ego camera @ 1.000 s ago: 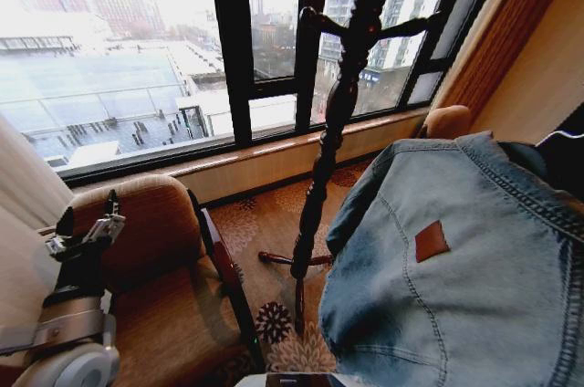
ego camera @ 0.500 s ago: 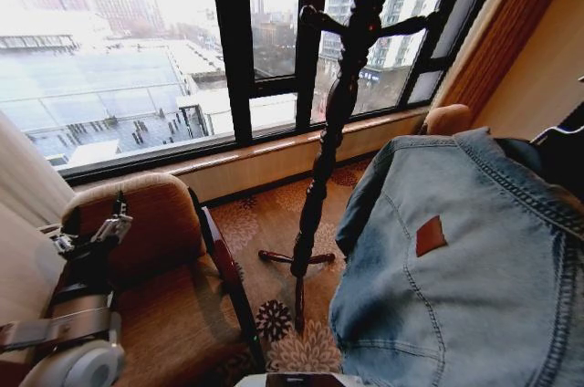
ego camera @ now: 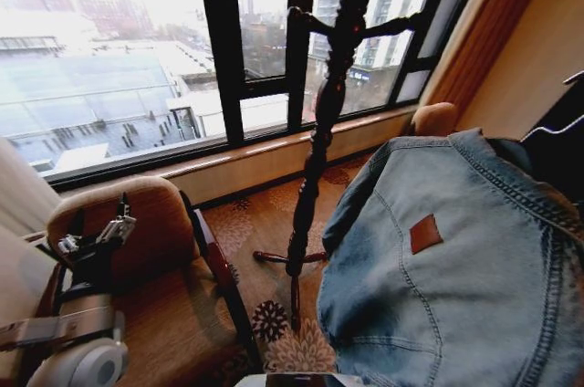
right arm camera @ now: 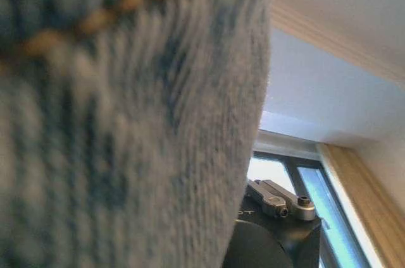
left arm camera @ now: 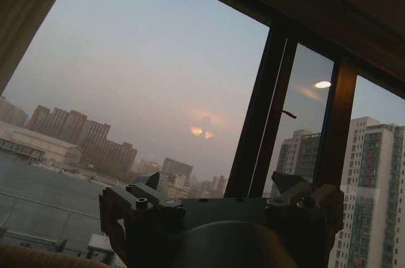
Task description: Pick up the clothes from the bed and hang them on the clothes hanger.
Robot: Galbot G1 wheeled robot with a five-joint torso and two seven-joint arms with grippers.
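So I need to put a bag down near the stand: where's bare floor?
Bare carpet lies between the armchair and the coat stand, up to the window sill. Right of the stand is crowded: the jacket covers it.

Coat stand (ego camera: 319, 131) rises between armchair (ego camera: 155, 250) and jacket (ego camera: 447, 268); open carpet (ego camera: 265, 223) around its feet. Jacket fills the right side, blocking passage there. Free gap between stand and armchair arm. Window (ego camera: 119, 67) closes off the far side.

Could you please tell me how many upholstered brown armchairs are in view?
2: one brown armchair by the left gripper, another beyond the light blue denim jacket, partly hidden.
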